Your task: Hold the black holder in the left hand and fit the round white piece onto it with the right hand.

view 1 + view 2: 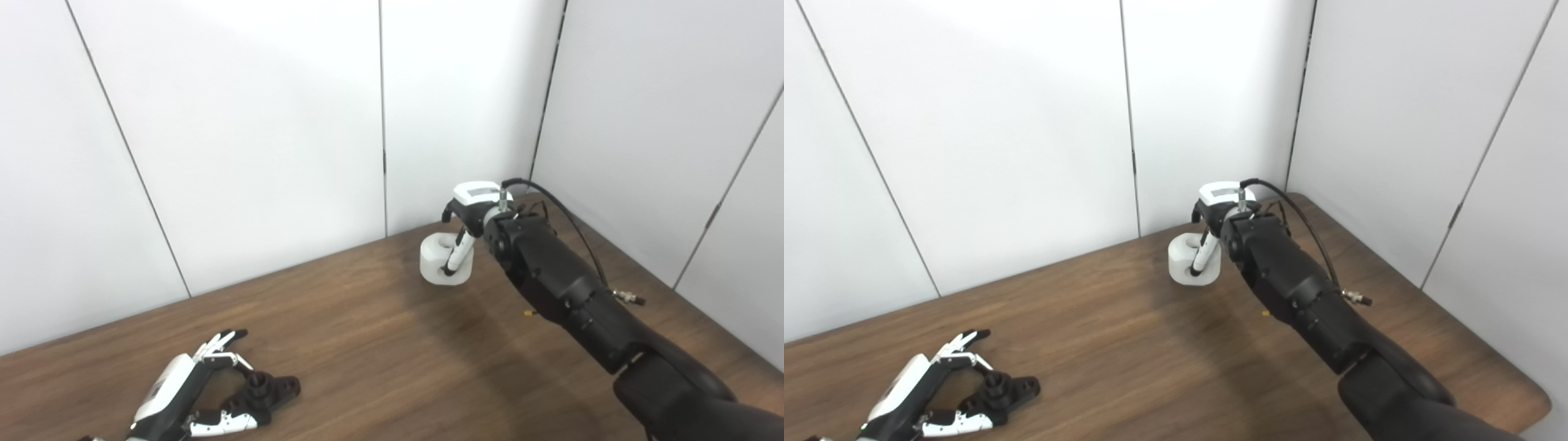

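Right robot hand (467, 228) reaching onto round white piece (442, 262); left robot hand (195, 392) at black holder (271, 389)
Right fingers draped over the piece at the worktop (380, 343) far edge, grasp unclear; left fingers spread around holder at the near-left, not clamped; wrap both firmly before lifting; one piece, one holder.

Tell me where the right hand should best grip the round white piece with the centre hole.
Probably across the outer wall of the round white piece, coming down from above. It lies flat on the wooden table, hole upward, and the right hand is already over it.
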Motion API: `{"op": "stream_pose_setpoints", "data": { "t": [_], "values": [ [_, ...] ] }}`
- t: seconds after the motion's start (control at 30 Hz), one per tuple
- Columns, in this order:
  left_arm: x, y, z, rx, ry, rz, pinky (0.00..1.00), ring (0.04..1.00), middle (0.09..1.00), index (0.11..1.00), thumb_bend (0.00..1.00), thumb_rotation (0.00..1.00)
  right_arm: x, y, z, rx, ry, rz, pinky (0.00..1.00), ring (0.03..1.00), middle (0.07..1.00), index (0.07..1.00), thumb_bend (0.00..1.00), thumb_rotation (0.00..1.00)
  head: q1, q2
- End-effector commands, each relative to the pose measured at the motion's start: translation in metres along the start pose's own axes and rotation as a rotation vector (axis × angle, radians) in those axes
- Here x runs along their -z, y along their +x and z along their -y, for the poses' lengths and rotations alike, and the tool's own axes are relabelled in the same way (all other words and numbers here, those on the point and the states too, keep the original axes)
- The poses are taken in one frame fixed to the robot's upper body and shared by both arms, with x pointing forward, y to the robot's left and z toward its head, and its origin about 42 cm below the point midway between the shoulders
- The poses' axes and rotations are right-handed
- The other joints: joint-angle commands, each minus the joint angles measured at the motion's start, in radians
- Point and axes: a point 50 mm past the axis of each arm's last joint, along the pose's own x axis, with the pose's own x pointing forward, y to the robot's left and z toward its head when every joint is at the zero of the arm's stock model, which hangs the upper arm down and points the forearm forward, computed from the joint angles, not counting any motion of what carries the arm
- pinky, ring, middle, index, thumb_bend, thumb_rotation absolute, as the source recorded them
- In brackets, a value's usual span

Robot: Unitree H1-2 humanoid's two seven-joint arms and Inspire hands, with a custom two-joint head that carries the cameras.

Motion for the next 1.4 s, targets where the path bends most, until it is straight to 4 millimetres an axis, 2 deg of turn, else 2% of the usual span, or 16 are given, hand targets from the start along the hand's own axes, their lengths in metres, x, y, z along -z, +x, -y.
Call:
{"op": "stream_pose_setpoints", "data": {
  "t": [0.0,0.23,0.43,0.67,0.73,0.8,0.9,0.93,0.97,1.0,1.07,1.13,1.37],
  "values": [
    [0.028,-0.043,0.063,0.175,-0.056,-0.134,1.0,1.0,0.949,0.482,0.52,0.05,0.002,-0.001,0.032,0.1,-0.002,0.005,0.8,0.915,0.92,0.767,0.92,0.31,0.0,0.002],
    [0.027,-0.043,0.062,0.175,-0.059,-0.131,1.0,1.0,0.948,0.482,0.52,0.05,0.001,0.002,0.026,0.082,-0.019,0.009,0.75,0.876,0.902,0.765,0.95,0.32,0.003,0.01],
    [0.026,-0.043,0.061,0.173,-0.063,-0.13,1.0,1.0,0.949,0.482,0.52,0.05,-0.005,0.001,0.023,0.044,-0.035,0.006,0.73,0.873,0.907,0.776,0.93,0.34,0.005,0.014],
    [0.025,-0.044,0.06,0.175,-0.07,-0.13,1.0,1.0,0.95,0.482,0.52,0.05,-0.005,0.001,0.021,0.035,-0.038,0.005,0.75,0.882,0.903,0.765,0.94,0.33,0.005,0.023],
    [0.025,-0.044,0.06,0.175,-0.066,-0.131,1.0,1.0,0.949,0.483,0.52,0.05,-0.004,0.001,0.02,0.035,-0.042,0.006,0.76,0.885,0.901,0.745,0.93,0.33,0.004,0.023],
    [0.025,-0.045,0.059,0.176,-0.068,-0.133,1.0,1.0,0.949,0.483,0.52,0.05,-0.004,0.001,0.019,0.043,-0.052,0.008,0.75,0.881,0.894,0.686,0.92,0.33,0.003,0.024],
    [0.025,-0.046,0.059,0.175,-0.065,-0.13,1.0,1.0,0.95,0.483,0.52,0.05,-0.003,0.0,0.017,0.093,-0.046,0.012,0.74,0.848,0.848,0.628,0.87,0.28,0.006,0.027],
    [0.025,-0.046,0.059,0.174,-0.064,-0.129,1.0,1.0,0.948,0.483,0.52,0.05,-0.003,0.0,0.016,0.108,-0.039,0.013,0.75,0.831,0.815,0.561,0.7,0.21,0.006,0.027],
    [0.025,-0.046,0.059,0.174,-0.062,-0.128,1.0,1.0,0.948,0.483,0.52,0.05,-0.004,-0.001,0.016,0.133,-0.041,0.013,0.75,0.823,0.798,0.526,0.61,0.18,0.012,0.033],
    [0.025,-0.046,0.059,0.173,-0.061,-0.128,0.99,1.0,0.946,0.483,0.52,0.05,-0.004,-0.001,0.017,0.158,-0.048,0.012,0.74,0.779,0.74,0.503,0.56,0.16,0.012,0.033],
    [0.025,-0.047,0.059,0.172,-0.062,-0.128,0.99,1.0,0.945,0.483,0.52,0.05,-0.004,-0.002,0.017,0.196,-0.063,0.014,0.68,0.714,0.688,0.489,0.52,0.14,0.012,0.033],
    [0.025,-0.047,0.06,0.169,-0.064,-0.126,0.98,1.0,0.942,0.483,0.52,0.05,-0.003,-0.001,0.016,0.223,-0.069,0.022,0.67,0.706,0.683,0.487,0.52,0.14,0.012,0.033],
    [0.025,-0.047,0.061,0.169,-0.067,-0.125,0.96,1.0,0.94,0.483,0.52,0.05,-0.002,-0.003,0.011,0.265,-0.052,0.032,0.7,0.738,0.687,0.485,0.52,0.14,0.016,0.04]
  ]
}}
